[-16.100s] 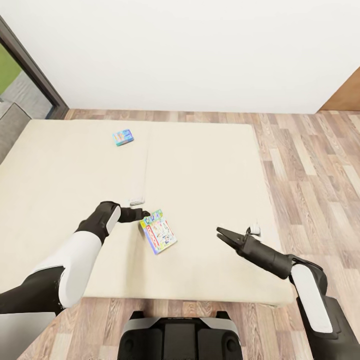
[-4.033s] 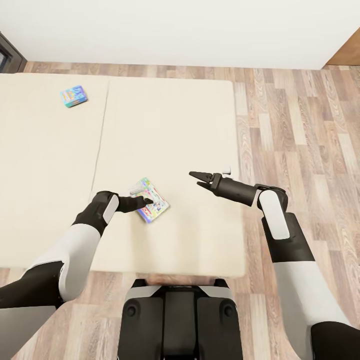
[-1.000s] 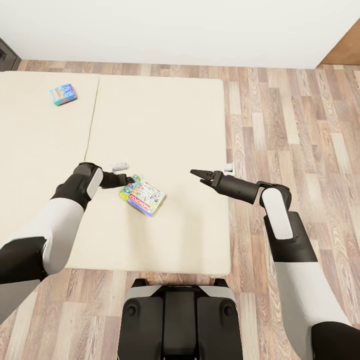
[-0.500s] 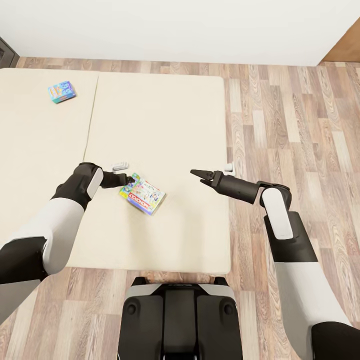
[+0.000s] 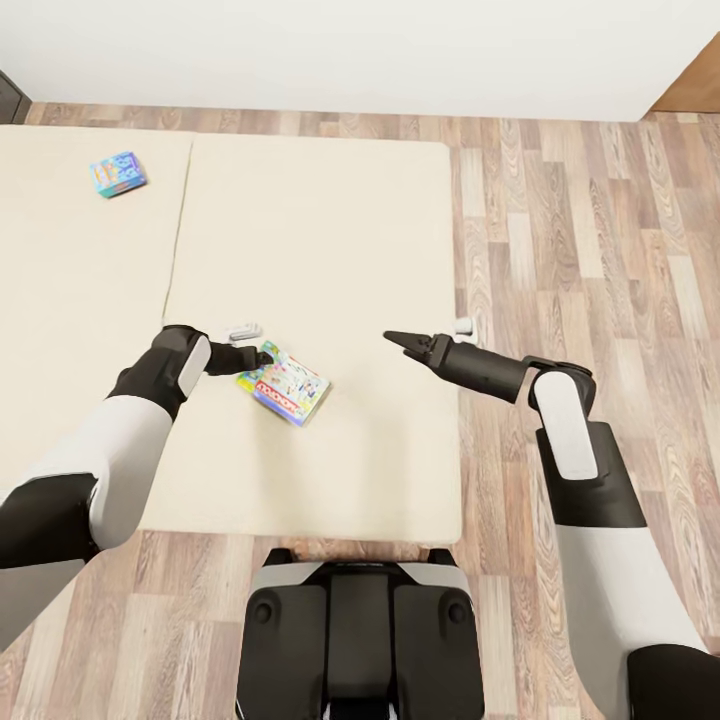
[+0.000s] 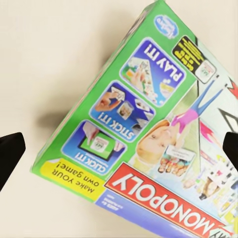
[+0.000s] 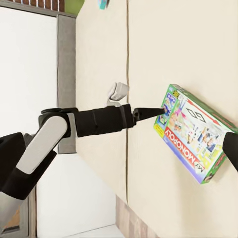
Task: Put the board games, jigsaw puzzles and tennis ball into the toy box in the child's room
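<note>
A green-edged board game [image 5: 283, 384] lettered MONOPOLY lies flat on the beige bed [image 5: 330, 230], near its front edge. My left gripper [image 5: 262, 357] is open at the box's green corner, and in the left wrist view the box [image 6: 144, 148] lies between the spread dark fingertips [image 6: 10, 153]. In the right wrist view the left gripper [image 7: 156, 112] points at the box's [image 7: 196, 131] green end. My right gripper [image 5: 397, 342] hovers open over the mattress to the right of the box, holding nothing. A small blue board game [image 5: 117, 173] lies far back on the left half of the mattress.
Wood-plank floor [image 5: 580, 250] runs along the bed's right side and front. A white wall [image 5: 350, 50] stands behind the bed. My dark base [image 5: 360, 640] sits against the bed's front edge. A seam [image 5: 178, 230] splits the mattress in two.
Since four seconds ago the MONOPOLY box has been turned and my left gripper now sits at its left corner. In the last second only the camera and right arm shifted slightly.
</note>
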